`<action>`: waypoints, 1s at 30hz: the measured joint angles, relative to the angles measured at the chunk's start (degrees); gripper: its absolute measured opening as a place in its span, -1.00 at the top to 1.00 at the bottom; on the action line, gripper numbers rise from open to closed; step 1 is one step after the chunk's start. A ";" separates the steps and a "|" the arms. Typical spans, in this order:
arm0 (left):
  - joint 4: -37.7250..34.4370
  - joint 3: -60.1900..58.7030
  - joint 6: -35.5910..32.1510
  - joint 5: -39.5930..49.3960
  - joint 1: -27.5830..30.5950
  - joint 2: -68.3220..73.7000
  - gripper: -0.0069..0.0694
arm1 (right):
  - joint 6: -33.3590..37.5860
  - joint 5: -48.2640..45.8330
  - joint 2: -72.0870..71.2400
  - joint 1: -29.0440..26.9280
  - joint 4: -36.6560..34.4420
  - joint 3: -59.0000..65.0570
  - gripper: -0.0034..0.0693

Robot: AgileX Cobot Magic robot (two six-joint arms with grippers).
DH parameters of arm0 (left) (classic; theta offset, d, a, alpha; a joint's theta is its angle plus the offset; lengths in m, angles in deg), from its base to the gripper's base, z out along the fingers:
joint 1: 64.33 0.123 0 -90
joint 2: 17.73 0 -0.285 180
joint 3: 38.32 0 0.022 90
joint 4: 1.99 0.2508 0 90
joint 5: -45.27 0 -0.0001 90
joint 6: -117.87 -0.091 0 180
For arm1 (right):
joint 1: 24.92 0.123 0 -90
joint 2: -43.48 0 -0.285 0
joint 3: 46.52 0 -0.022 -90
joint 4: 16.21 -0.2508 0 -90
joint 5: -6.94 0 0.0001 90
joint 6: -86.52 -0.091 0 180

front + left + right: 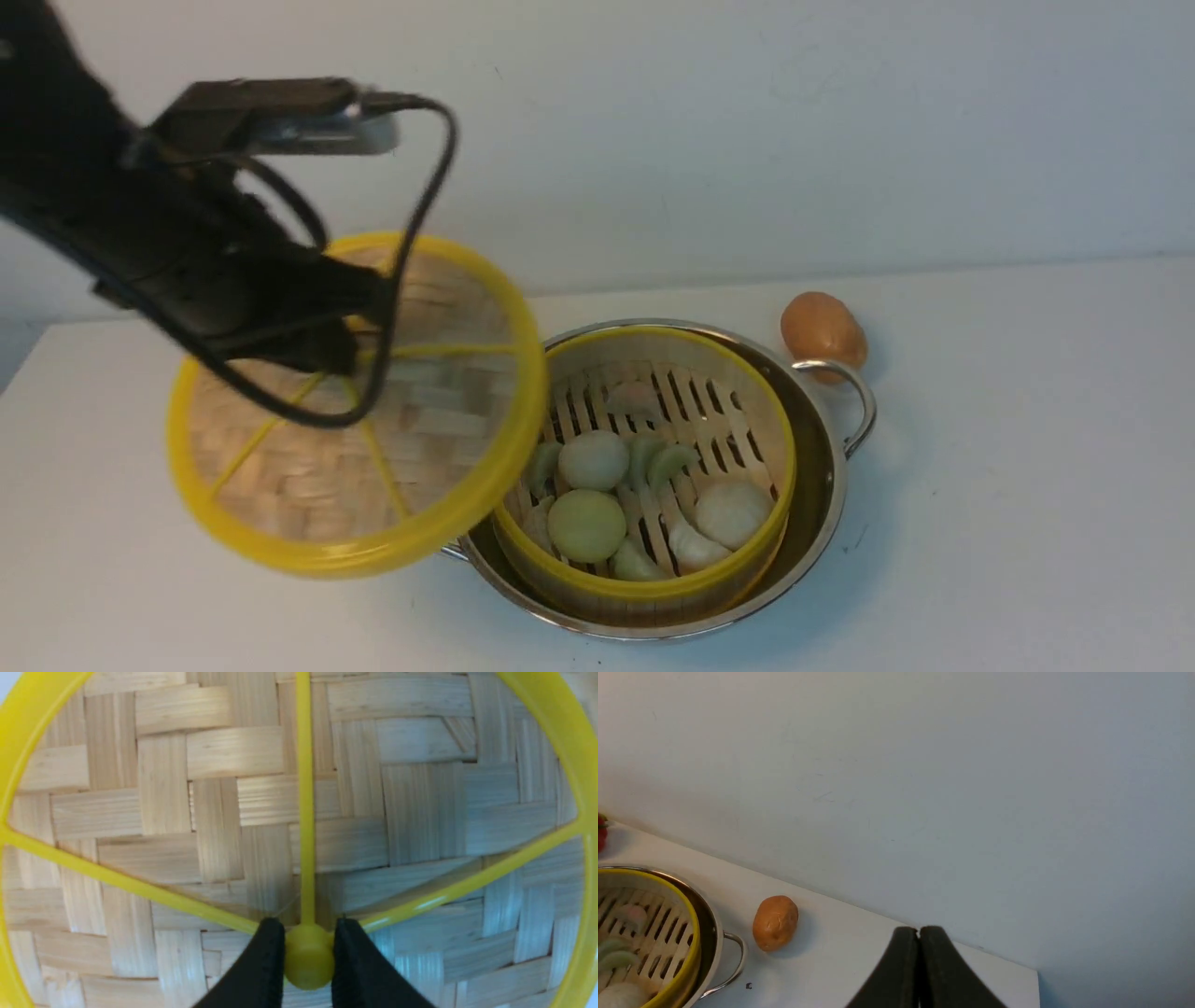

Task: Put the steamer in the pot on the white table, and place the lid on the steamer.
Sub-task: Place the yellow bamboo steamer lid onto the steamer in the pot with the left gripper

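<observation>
The steamer (653, 467), a bamboo basket with a yellow rim and pale dumplings and buns, sits inside the shiny pot (826, 485) on the white table (1027, 485). My left gripper (369, 322) is shut on the yellow central hub (308, 956) of the woven lid (373, 448). It holds the lid tilted in the air, to the left of the steamer and overlapping the pot's left edge. The lid fills the left wrist view (233, 812). My right gripper (919, 933) is shut and empty, up above the table right of the pot (710, 933) and the steamer (654, 933).
An orange-brown potato-like thing (822, 331) lies on the table just behind the pot's right handle (854, 401); it also shows in the right wrist view (775, 922). A red object (601, 833) lies at the far left near the wall. The table's right edge (1036, 989) shows.
</observation>
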 joint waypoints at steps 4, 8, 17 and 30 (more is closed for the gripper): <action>2.94 8.13 2.52 -0.39 -7.51 9.67 0.50 | -0.44 0.05 -2.75 0.07 0.06 0.54 0.85; 5.30 15.69 3.08 0.51 -12.26 17.68 0.50 | -1.26 0.05 -5.59 0.07 0.32 2.79 0.84; 6.69 29.78 3.13 7.27 -17.93 28.78 0.50 | -1.40 0.00 -8.16 0.07 2.37 6.54 0.83; 6.69 30.50 3.19 7.53 -18.10 30.78 0.50 | -1.62 0.00 -8.16 0.07 3.07 6.59 0.80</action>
